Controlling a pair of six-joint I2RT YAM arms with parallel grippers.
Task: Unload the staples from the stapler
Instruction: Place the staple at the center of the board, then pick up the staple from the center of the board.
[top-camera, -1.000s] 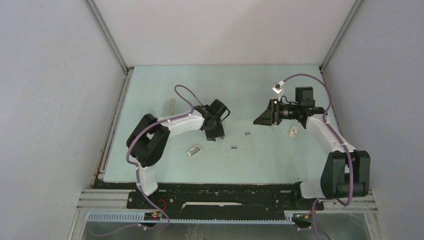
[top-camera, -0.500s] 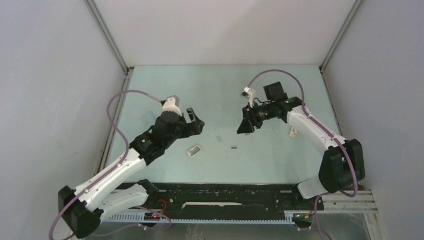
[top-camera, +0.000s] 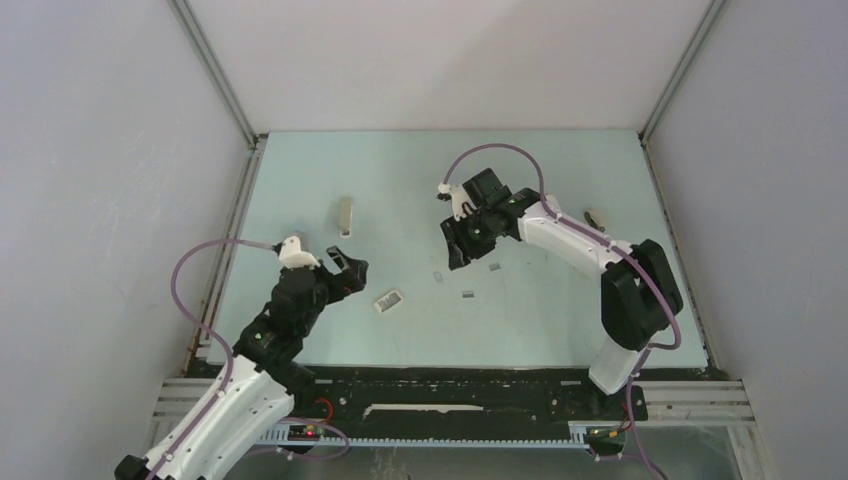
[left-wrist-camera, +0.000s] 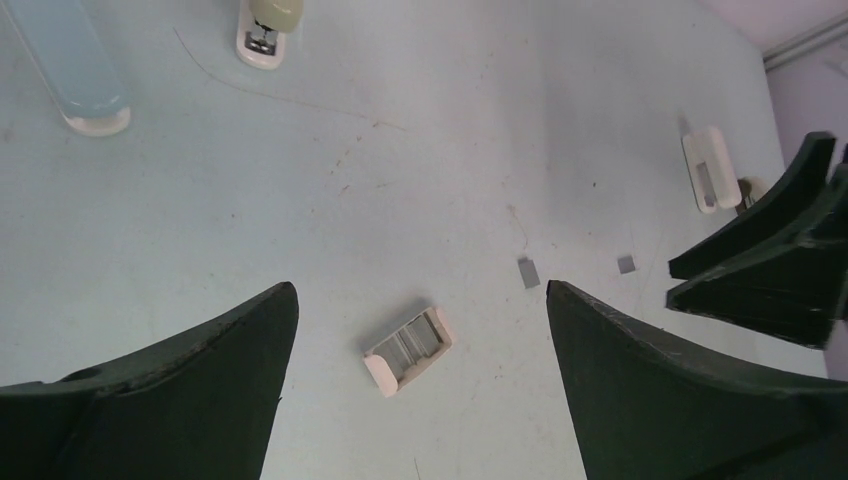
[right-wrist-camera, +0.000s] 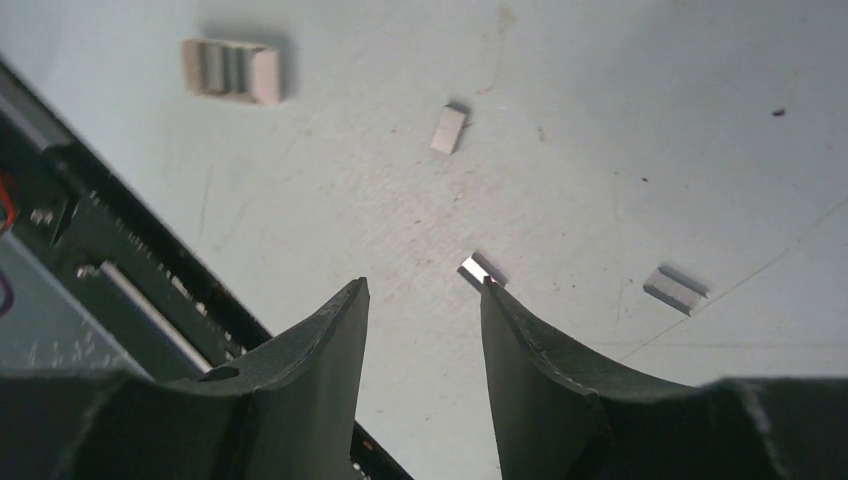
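Note:
The stapler, beige and oblong, lies at the far left of the table beyond my left gripper. Three small grey staples lie loose on the table's middle. My right gripper hangs over them, open about halfway with nothing between its fingers. In the right wrist view one shiny staple strip lies just past my right fingertip. My left gripper is open wide and empty, raised at the near left. It points at a small box.
A small white printed box lies between the two grippers. The beige-grey slim stapler rests at the far left. A small pale piece lies beside the right arm. The black frame runs along the near table edge.
My left arm has pulled back toward the near left and its jaws have opened wide. My right arm has swung left from the table's right side to above the loose staples.

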